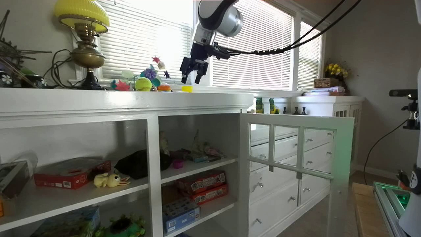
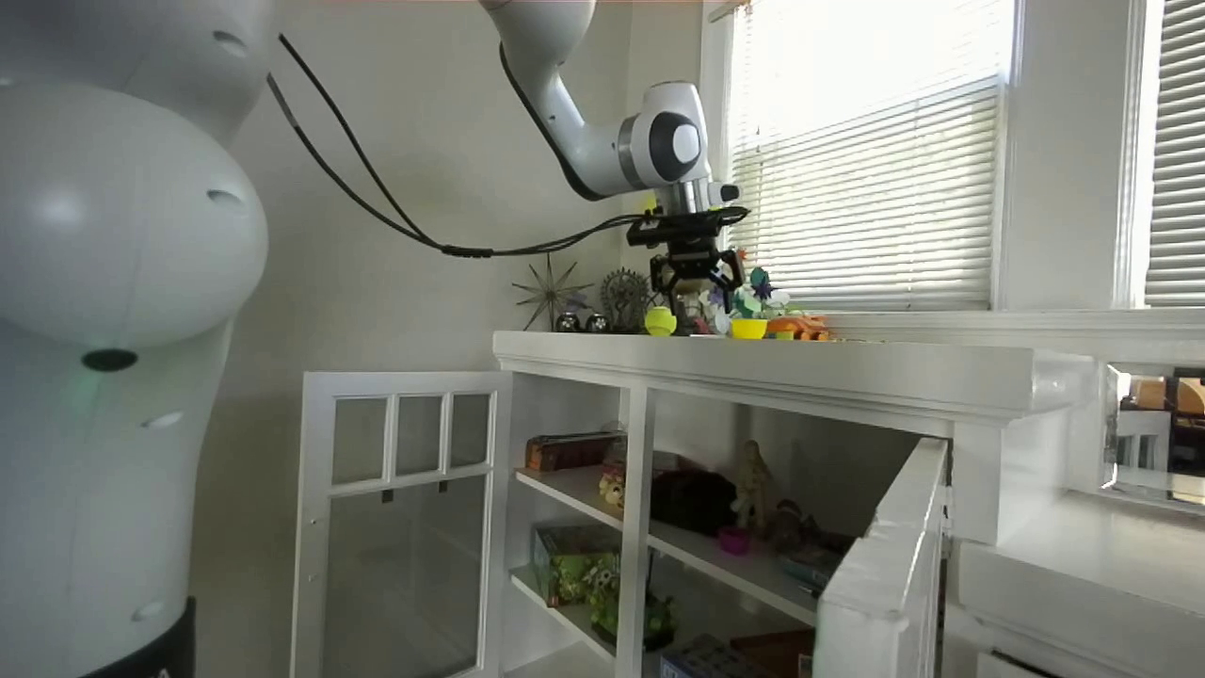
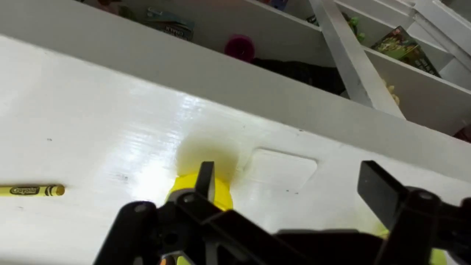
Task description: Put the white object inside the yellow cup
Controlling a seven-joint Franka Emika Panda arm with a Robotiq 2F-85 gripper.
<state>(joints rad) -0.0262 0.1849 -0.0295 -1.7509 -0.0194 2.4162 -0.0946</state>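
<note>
A flat white piece with rounded corners (image 3: 281, 165) lies on the white cabinet top in the wrist view. It hardly stands out from the surface and I cannot make it out in the exterior views. The small yellow cup (image 3: 223, 194) is left of it, partly hidden behind my left finger. The cup also shows in both exterior views (image 1: 186, 89) (image 2: 748, 329). My gripper (image 3: 289, 168) is wide open and empty, with the white piece seen between its fingers. In both exterior views the gripper (image 1: 191, 79) (image 2: 701, 299) points down above the cabinet top, close to the cup.
A yellow-green ball (image 1: 143, 84), an orange toy (image 2: 797, 327) and colourful paper flowers (image 1: 150, 73) stand near the cup. A yellow crayon (image 3: 31, 190) lies to the left. A brass lamp (image 1: 87, 57) stands at the far end. Cabinet doors (image 1: 342, 148) (image 2: 405, 487) hang open.
</note>
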